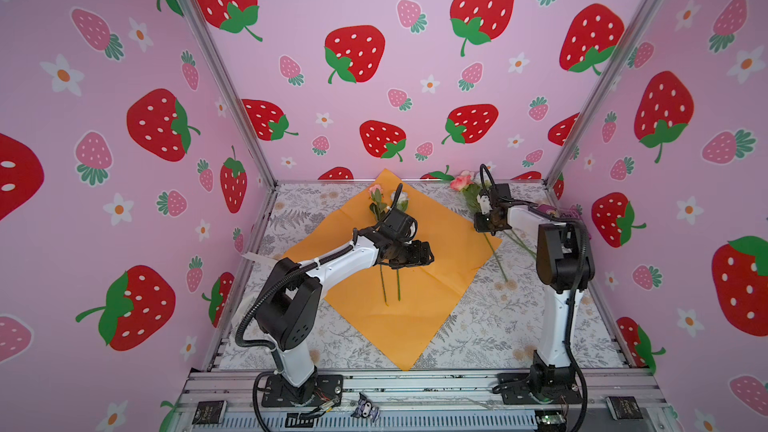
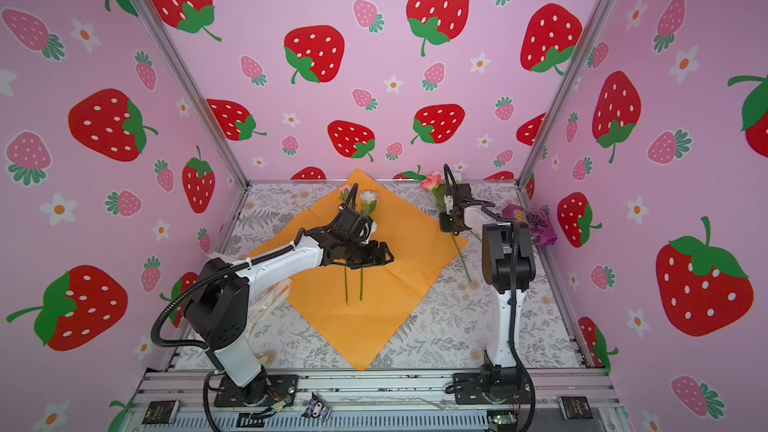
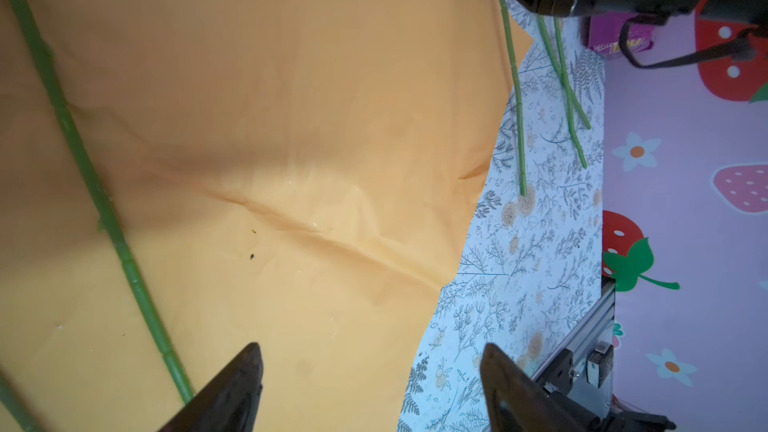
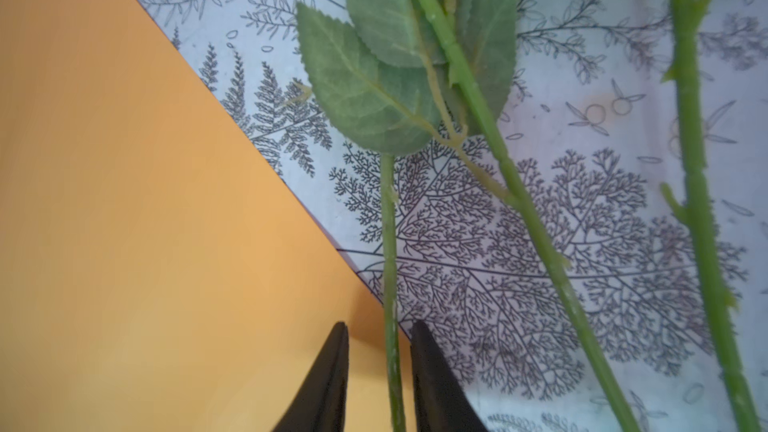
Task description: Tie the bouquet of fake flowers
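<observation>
Just two roses [image 1: 375, 190], lying on orange paper [image 1: 436, 268]

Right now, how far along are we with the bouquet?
Done: the orange paper lies flat on the table with two flowers on it. In hand: the right tool straddles a stem at the paper's edge, jaws not yet pinching; the left tool hangs open over the paper. Left: two more stems lie off the paper, then wrapping and tying, neither started.
</observation>
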`<state>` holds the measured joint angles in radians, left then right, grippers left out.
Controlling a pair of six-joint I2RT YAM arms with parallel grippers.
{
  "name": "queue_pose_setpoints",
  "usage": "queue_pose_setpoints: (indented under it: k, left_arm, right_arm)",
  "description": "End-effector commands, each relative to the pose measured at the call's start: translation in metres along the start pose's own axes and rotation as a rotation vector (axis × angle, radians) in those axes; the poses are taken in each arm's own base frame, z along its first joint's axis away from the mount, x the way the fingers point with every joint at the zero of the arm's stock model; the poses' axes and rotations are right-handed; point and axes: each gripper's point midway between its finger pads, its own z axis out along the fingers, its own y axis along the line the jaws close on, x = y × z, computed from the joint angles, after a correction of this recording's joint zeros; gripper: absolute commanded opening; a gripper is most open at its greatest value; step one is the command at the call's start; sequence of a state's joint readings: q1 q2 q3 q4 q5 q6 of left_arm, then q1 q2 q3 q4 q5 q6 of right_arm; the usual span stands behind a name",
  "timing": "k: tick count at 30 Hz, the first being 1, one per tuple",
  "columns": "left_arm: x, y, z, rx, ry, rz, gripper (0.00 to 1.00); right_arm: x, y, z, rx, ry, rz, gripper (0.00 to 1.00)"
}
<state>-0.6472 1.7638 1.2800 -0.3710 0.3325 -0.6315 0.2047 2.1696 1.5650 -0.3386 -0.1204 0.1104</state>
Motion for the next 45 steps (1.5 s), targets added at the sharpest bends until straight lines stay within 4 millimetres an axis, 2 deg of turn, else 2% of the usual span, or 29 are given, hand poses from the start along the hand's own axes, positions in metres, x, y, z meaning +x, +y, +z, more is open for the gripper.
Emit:
queue_pose_setpoints:
  k: [1,4,8,10,13,19,22,25,26,29,32,34,36,37,38,41,45]
  left_arm:
    - [-0.005,-0.006,-0.010,0.004,-0.018,0.015,0.83]
    - [-0.007,-0.005,-0.013,-0.004,-0.030,0.019,0.83]
    - [-0.008,0.001,-0.017,-0.019,-0.044,0.008,0.83]
    - [-0.007,0.003,-0.019,-0.024,-0.049,0.006,0.83]
    - [-0.007,0.007,-0.023,-0.034,-0.064,-0.002,0.82]
    - [-0.009,0.018,-0.037,-0.068,-0.115,-0.014,0.83]
    - [-0.013,0.026,-0.049,-0.091,-0.156,-0.020,0.83]
    - [-0.019,0.034,-0.064,-0.111,-0.206,-0.037,0.83]
    - [-0.020,0.038,-0.067,-0.120,-0.217,-0.043,0.83]
    - [-0.024,0.046,-0.079,-0.130,-0.250,-0.062,0.83]
    - [-0.025,0.055,-0.088,-0.141,-0.262,-0.081,0.83]
    - [-0.023,0.062,-0.091,-0.145,-0.265,-0.095,0.83]
    - [-0.021,0.065,-0.091,-0.140,-0.262,-0.109,0.83]
    - [-0.020,0.067,-0.091,-0.139,-0.258,-0.113,0.83]
    - [-0.018,0.068,-0.090,-0.139,-0.254,-0.117,0.83]
    - [-0.014,0.070,-0.088,-0.133,-0.249,-0.128,0.83]
    - [-0.013,0.069,-0.083,-0.120,-0.231,-0.133,0.83]
  right_arm:
    - [0.007,0.000,0.010,-0.005,0.040,-0.046,0.26]
    - [0.007,-0.003,0.009,0.011,0.050,-0.052,0.16]
    - [-0.009,0.007,-0.007,-0.037,0.003,-0.058,0.07]
    - [-0.019,0.019,-0.020,-0.098,-0.031,-0.070,0.02]
    - [-0.026,0.041,-0.040,-0.217,-0.068,-0.080,0.01]
    - [-0.015,0.083,-0.075,-0.460,-0.103,-0.068,0.00]
    - [-0.016,0.107,-0.096,-0.643,-0.149,-0.020,0.00]
    - [-0.024,0.128,-0.125,-0.885,-0.182,0.121,0.00]
    - [-0.028,0.130,-0.129,-0.912,-0.199,0.178,0.00]
    - [-0.033,0.137,-0.131,-0.905,-0.224,0.166,0.00]
    - [-0.033,0.146,-0.133,-0.997,-0.182,0.227,0.00]
    - [-0.031,0.130,-0.112,-0.889,-0.166,0.314,0.00]
    - [-0.019,0.106,-0.084,-0.675,-0.122,0.334,0.00]
    - [-0.011,0.103,-0.076,-0.618,-0.090,0.307,0.00]
    - [-0.003,0.103,-0.069,-0.579,-0.059,0.278,0.00]
    - [0.018,0.115,-0.061,-0.609,0.000,0.229,0.00]
    - [0.032,0.116,-0.054,-0.565,0.043,0.175,0.08]
